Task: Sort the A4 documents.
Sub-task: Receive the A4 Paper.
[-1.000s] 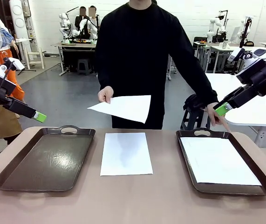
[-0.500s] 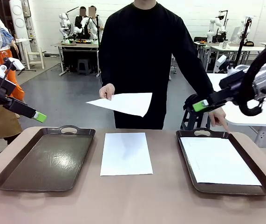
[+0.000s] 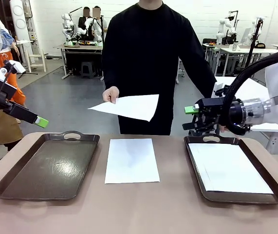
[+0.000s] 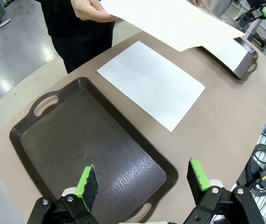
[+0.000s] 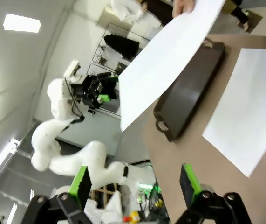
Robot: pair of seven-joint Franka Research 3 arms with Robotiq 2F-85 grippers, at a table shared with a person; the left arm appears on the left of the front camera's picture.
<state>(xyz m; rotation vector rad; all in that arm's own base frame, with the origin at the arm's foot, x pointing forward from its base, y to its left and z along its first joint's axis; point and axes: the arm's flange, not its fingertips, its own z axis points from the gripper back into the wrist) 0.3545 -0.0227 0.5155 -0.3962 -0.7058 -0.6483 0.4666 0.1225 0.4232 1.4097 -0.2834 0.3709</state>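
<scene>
A person across the table holds one A4 document (image 3: 129, 106) out in one hand, above the table's far edge. A second sheet (image 3: 131, 160) lies flat on the table between the two trays. A third sheet (image 3: 229, 168) rests inside the right dark brown tray (image 3: 193, 161). My right gripper (image 3: 192, 110) hovers open, right of the held sheet and pointing at it; its wrist view shows that sheet (image 5: 170, 60) ahead of the fingers (image 5: 188, 179). My left gripper (image 3: 41, 122) hangs open and empty above the bare left tray (image 3: 48, 165).
In the left wrist view the left tray (image 4: 91, 144) lies right under the open gripper (image 4: 143, 182), with the middle sheet (image 4: 151, 84) beyond it. Both trays have handles at their ends. Bare tabletop (image 3: 139, 209) runs along the near edge.
My right arm has swung left from above the right tray's far corner toward the held sheet. The person's hand holding the sheet has stayed put. My left arm has not moved.
</scene>
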